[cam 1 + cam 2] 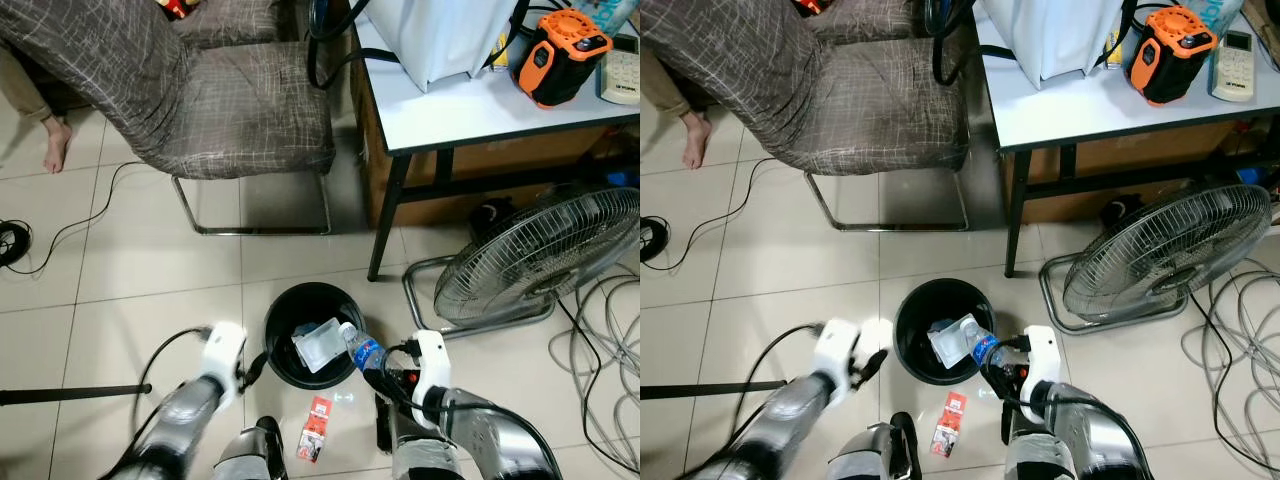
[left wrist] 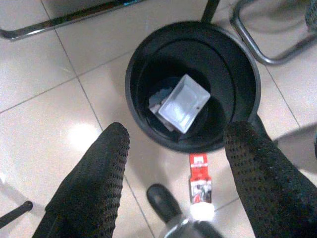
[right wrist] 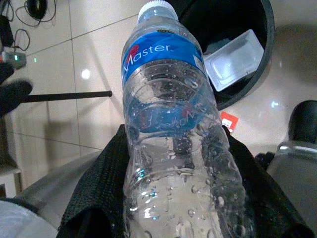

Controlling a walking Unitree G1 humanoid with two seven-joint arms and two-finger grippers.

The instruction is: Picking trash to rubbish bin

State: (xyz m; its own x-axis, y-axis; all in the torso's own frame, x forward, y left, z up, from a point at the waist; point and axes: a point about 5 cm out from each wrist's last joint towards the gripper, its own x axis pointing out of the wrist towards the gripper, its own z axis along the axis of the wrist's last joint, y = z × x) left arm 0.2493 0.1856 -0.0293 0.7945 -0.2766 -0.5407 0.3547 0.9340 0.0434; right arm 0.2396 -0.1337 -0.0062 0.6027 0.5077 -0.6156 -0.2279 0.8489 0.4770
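While my right gripper (image 1: 385, 372) clamps the bottle (image 1: 362, 349), its cap tips over the bin (image 1: 275, 322) rim, leftward. Left wrist view: left gripper (image 2: 176, 148) spread, empty, left of the bin; a wrapper (image 2: 199, 177) lies beside it.

Both arms reach forward and down, the right gripper loaded, the left empty.
The right gripper (image 1: 375, 362) has its black fingers (image 3: 106, 183) clamped on either side of a bottle (image 3: 171, 134), which points forward and to the left. The left gripper (image 2: 173, 148) is low on the robot's left, its two fingers (image 2: 99, 173) spread wide apart around nothing.
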